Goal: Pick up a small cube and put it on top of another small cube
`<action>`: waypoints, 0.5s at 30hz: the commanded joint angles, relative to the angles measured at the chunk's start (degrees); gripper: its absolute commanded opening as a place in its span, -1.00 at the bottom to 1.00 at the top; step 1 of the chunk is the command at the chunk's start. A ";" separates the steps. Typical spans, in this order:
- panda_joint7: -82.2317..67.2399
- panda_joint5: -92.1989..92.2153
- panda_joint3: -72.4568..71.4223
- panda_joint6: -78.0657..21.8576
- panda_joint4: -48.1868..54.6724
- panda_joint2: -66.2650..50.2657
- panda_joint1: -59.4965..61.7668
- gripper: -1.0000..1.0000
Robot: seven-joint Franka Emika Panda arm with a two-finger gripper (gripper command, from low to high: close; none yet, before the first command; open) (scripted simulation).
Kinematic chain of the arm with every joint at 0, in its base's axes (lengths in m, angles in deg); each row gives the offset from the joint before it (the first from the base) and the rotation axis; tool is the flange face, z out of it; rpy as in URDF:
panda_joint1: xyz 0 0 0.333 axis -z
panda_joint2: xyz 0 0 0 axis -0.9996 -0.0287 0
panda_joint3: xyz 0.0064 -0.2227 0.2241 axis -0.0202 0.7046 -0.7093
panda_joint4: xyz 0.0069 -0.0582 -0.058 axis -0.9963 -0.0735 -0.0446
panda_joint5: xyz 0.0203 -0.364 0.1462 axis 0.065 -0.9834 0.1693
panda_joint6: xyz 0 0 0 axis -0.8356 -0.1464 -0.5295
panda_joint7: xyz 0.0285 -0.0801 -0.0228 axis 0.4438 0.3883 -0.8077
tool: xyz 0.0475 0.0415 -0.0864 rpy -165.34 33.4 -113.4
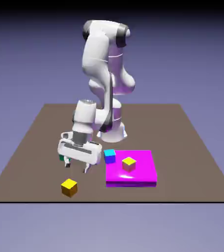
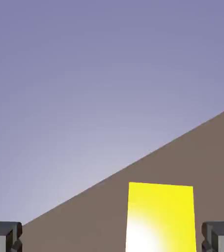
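My claw is released, its two fingertips standing wide apart with nothing gripped between them; the small cube sits on the brown table, out in front of my claw on the side away from my base, near the table's front edge; in the exterior view it shows lower than my fingertips and apart from them, roughly under the gap but more toward the exterior view's left; its top is bright yellow and its sides are a darker orange-yellow.

Through my hand view the cube shows large at the bottom, its yellow face running out of the picture, with a white glare low on its left part; it lies across the span between my fingertips, yet off centre, close to the right-hand tip in that view and well apart from the left-hand one; the table's edge slants behind it, rising to the right, with the blue-violet backdrop above; my hand is tilted, leaning over rather than pointing straight down.

Toward the exterior view's right of my claw lies a magenta slab; a yellow-topped cube with pinkish-tan sides rests on it, and a blue cube is at its far left corner, whether on it or beside it I cannot tell; a teal cube shows partly hidden behind my hand.
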 commanded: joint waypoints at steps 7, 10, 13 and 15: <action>1.50 0.67 -2.37 5.34 5.70 -11.33 2.87 0.00; 1.76 1.01 -3.28 6.98 7.46 -14.68 3.79 -1.00; 1.44 0.59 -2.16 4.95 5.28 -10.53 2.64 -1.00; 1.12 0.16 -1.03 2.91 3.10 -6.38 1.49 -1.00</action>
